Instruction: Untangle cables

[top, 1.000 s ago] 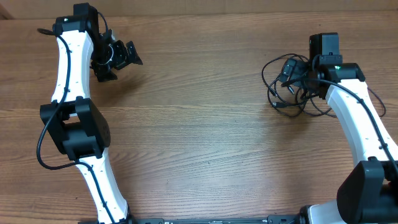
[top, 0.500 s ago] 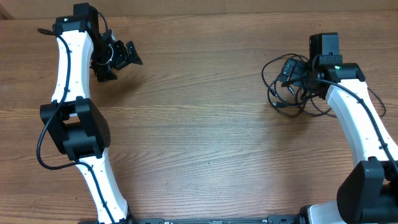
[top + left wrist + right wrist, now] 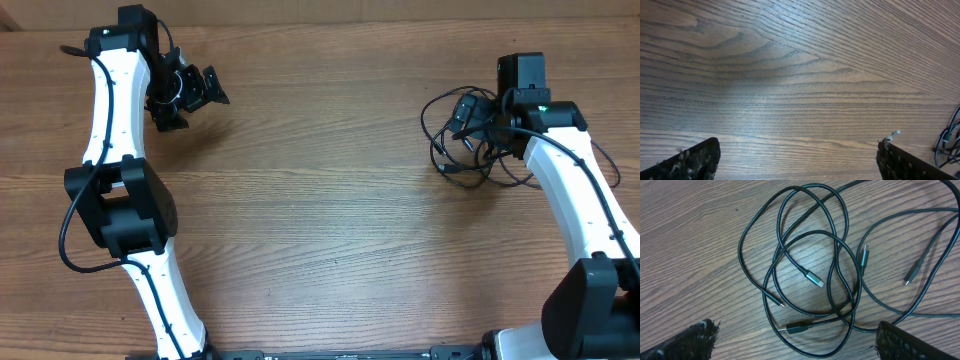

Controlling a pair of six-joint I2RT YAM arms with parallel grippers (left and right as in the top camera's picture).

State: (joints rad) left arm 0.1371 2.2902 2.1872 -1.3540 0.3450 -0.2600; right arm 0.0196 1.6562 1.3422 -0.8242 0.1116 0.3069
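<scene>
**A:** Where are the thin black flexible cables lying?

**B:** They are lying bunched in loose, overlapping loops at the far right of the brown wood-grain desk. They are sitting directly under the right arm's black two-finger gripper.

**A:** What are its jaws doing?

**B:** They are standing spread wide on either side of the bunch and gripping nothing. The left arm's black gripper is hanging over bare wood at the far left, well apart from the cords. Its jaws are also gaping and carrying nothing.

**A:** So how should the first grasp be going?

**B:** I am judging that a free end beats a crossing. The small plug on the right-hand cord is lying outside the main loops, so it looks the easiest to free. The right gripper should be pinching the cord just behind that plug, then lifting gently and drawing it away from the bunch.

**A:** Any risk?

**B:** The cords are light, so the whole tangle is likely to drag along. Bringing the left gripper across to pin the remaining loops should help.
</scene>
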